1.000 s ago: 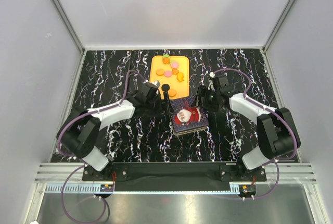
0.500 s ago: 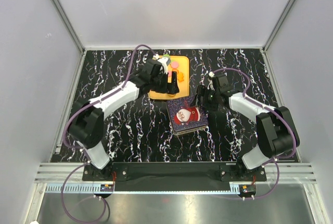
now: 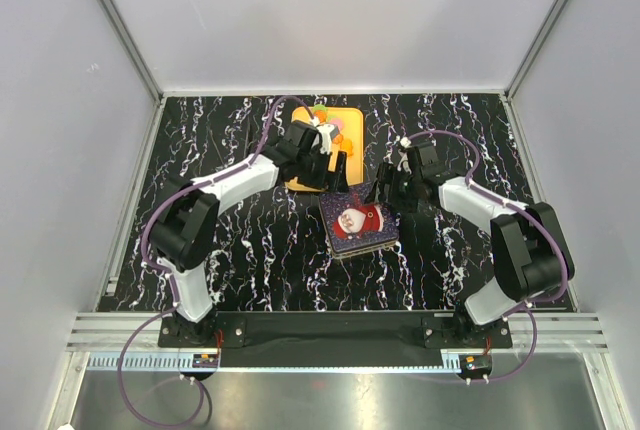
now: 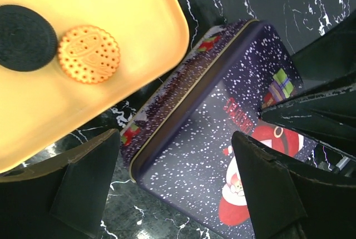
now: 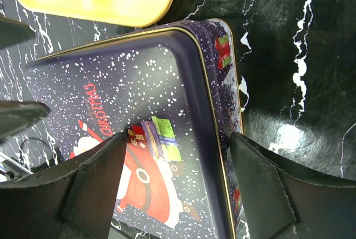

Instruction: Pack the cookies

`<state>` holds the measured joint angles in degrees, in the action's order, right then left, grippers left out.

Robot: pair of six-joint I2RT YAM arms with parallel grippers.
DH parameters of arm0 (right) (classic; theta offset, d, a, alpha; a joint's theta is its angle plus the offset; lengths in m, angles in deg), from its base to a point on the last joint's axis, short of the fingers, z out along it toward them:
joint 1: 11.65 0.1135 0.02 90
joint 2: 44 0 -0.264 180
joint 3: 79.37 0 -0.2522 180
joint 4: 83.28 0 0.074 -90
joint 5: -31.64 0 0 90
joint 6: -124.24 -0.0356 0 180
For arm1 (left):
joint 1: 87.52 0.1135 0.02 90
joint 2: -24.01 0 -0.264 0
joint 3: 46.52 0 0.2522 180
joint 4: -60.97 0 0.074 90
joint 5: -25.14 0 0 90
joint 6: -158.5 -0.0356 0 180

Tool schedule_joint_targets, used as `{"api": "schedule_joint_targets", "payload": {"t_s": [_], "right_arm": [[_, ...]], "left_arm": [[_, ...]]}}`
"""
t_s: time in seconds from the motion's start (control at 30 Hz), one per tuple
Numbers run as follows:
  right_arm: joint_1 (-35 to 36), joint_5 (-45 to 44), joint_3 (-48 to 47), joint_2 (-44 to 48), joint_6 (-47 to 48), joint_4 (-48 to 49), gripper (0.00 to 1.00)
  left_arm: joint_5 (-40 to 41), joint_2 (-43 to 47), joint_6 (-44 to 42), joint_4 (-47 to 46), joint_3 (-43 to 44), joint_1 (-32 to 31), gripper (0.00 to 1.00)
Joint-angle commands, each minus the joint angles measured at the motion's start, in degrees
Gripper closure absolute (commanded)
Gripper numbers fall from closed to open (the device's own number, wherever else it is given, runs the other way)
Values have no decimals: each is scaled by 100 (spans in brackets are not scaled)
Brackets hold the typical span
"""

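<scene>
As things stand, you are at the lid-opening step, I judge. The tabletop (image 3: 240, 250) carries the yellow tray (image 4: 111, 5) and, just beside its near corner, the Christmas tin (image 3: 360, 225), lid on. Your left end effector (image 4: 175, 155) and right end effector (image 5: 178, 150) hang over the tin's far corners, fingers apart. The cookies (image 4: 89, 54) lie on the tray. Next, pinch the lid rim squarely; a skewed lift could drag the tin.

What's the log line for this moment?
left gripper: open over tin corner | right gripper: open over tin | tin: closed | cookies: on tray
</scene>
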<state>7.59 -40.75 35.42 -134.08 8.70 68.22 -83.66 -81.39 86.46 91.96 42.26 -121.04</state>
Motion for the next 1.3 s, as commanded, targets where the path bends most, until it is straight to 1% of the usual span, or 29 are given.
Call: {"api": "schedule_joint_targets", "payload": {"t_s": [0.0, 0.17, 0.4, 0.67, 0.97, 1.17, 1.27], "right_arm": [[79, -205, -94, -211, 76, -116, 19], [71, -231, -129, -255, 67, -99, 19], [71, -222, -182, -370, 32, -38, 18], [88, -187, -261, -510, 14, 15, 19], [150, -266, -367, -537, 5, 24, 19], [150, -372, -279, -440, -21, 33, 18], [150, -398, -174, -370, -30, 112, 18]], "left_arm": [[-124, 46, 6, -282, -137, -111, 13], [-35, 187, 217, -501, -479, -243, 14], [140, 704, 604, -958, -1287, -375, 17], [448, 1118, 1016, -1090, -1859, -638, 21], [931, 1347, 1544, -1345, -2448, -832, 31], [1072, 1303, 1720, -1609, -2923, -841, 40], [1133, 1242, 1737, -1627, -2985, -841, 44]]}}
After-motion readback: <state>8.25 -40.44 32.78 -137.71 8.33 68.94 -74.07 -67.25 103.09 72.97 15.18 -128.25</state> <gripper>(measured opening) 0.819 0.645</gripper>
